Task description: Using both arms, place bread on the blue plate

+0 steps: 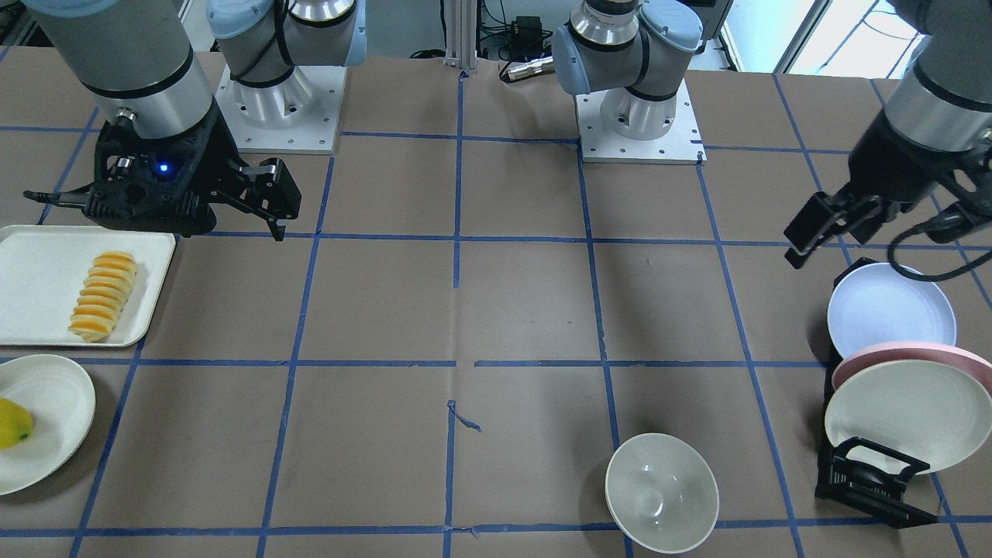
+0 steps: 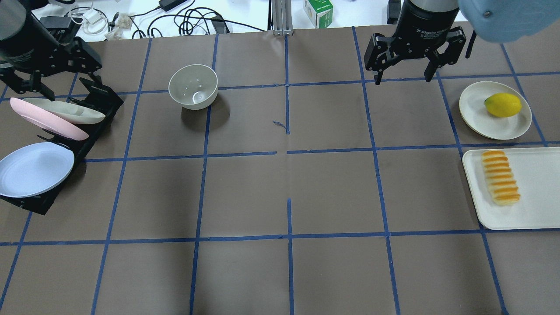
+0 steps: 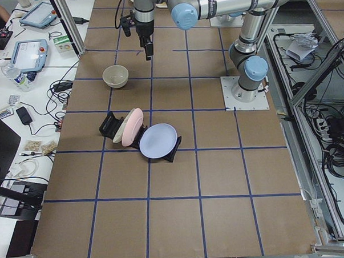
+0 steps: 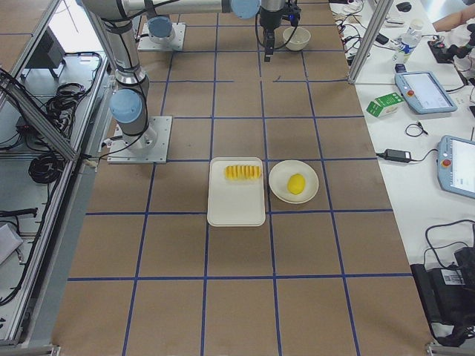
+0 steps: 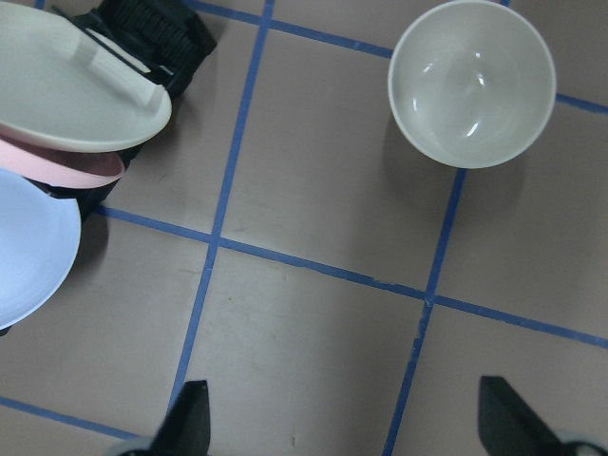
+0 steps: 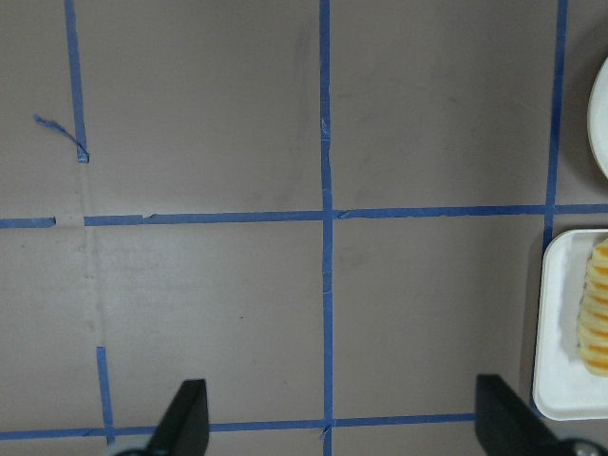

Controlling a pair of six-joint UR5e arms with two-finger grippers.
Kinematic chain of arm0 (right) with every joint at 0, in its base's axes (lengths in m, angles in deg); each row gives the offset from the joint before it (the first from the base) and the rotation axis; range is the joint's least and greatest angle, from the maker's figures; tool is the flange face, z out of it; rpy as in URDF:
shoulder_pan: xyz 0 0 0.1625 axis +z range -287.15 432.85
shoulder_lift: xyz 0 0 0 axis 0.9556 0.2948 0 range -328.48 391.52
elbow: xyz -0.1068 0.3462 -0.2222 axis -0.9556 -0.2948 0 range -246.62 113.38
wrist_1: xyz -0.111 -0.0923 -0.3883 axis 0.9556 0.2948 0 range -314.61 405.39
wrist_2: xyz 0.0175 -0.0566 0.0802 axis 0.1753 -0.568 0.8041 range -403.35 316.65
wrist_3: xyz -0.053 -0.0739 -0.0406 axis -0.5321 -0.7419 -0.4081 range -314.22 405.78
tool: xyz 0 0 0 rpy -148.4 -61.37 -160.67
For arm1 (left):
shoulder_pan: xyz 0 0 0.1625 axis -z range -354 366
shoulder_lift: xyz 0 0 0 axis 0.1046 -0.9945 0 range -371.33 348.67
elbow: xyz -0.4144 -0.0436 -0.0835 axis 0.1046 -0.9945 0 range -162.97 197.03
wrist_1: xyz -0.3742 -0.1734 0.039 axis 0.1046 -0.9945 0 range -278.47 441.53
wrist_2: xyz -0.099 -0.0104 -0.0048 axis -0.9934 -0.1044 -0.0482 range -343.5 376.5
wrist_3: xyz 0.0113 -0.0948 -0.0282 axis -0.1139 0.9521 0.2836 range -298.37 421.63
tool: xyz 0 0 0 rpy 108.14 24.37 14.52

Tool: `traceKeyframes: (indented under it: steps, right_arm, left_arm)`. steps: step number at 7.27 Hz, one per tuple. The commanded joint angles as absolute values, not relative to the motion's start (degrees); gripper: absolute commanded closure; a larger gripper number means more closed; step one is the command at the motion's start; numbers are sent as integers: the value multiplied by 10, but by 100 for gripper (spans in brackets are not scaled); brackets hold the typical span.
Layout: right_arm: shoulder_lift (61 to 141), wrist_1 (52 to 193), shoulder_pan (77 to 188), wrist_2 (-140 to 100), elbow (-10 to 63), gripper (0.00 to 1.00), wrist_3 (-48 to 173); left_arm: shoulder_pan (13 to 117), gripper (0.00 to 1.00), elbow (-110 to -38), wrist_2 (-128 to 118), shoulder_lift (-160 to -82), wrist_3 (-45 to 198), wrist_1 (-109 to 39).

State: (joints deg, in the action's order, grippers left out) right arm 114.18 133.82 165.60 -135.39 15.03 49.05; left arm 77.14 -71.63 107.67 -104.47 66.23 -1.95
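Note:
The bread (image 2: 501, 177), a ridged orange-topped loaf, lies on a white tray (image 2: 538, 205) at the right side; it also shows in the front view (image 1: 105, 296) and at the right wrist view's edge (image 6: 597, 304). The blue plate (image 2: 33, 168) leans in a black rack at the left, also seen in the front view (image 1: 887, 308) and the left wrist view (image 5: 28, 247). My left gripper (image 2: 57, 83) hangs open and empty above the table, right of the rack. My right gripper (image 2: 403, 78) hangs open and empty over bare table, left of and beyond the tray.
The rack (image 2: 26, 201) also holds a pink plate (image 2: 43, 120) and a cream plate (image 2: 65, 111). A cream bowl (image 2: 193, 86) stands to the right of the rack. A yellow fruit (image 2: 503, 105) lies on a cream plate (image 2: 477, 113) beyond the tray.

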Motion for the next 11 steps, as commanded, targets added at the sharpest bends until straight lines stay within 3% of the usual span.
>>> traceKeyframes:
  steps: [1, 6, 11]
  right_arm:
    - [1141, 1344, 1655, -1353, 150, 0, 490]
    - [1151, 1335, 1648, -1362, 150, 0, 475]
    - [1149, 1340, 1630, -1355, 154, 0, 453]
  left_arm:
    - [677, 0, -726, 1131, -1069, 682, -14]
    - [498, 0, -745, 1153, -1180, 675, 52]
    - [463, 3, -776, 1181, -1253, 644, 149]
